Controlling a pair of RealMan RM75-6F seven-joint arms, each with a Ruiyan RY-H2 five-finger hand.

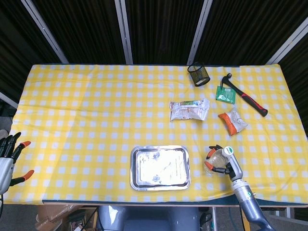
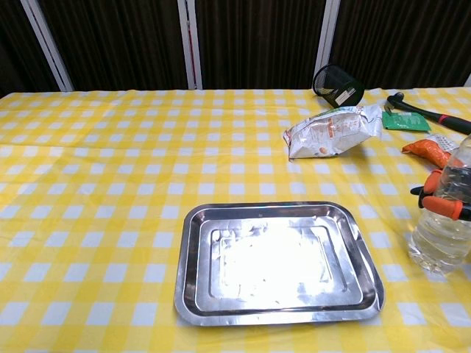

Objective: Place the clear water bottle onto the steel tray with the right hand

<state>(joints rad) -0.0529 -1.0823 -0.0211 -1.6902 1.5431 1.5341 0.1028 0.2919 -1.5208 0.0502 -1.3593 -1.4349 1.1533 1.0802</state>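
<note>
The clear water bottle (image 1: 216, 160) stands upright on the yellow checked cloth, just right of the steel tray (image 1: 135, 168). My right hand (image 1: 227, 166) wraps around its upper body, orange fingertips curled on the near side. In the chest view the bottle (image 2: 444, 239) is at the right edge, gripped by the right hand (image 2: 441, 207); the tray (image 2: 190, 257) lies empty in the middle foreground. My left hand (image 1: 8, 155) hovers off the table's left edge, fingers spread, holding nothing.
Behind the bottle lie an orange snack packet (image 1: 232, 121) and a white snack bag (image 1: 189, 110). Farther back are a hammer (image 1: 246, 95), a green packet (image 1: 225, 95) and a black mesh cup (image 1: 198, 74). The table's front edge is close in front of the tray.
</note>
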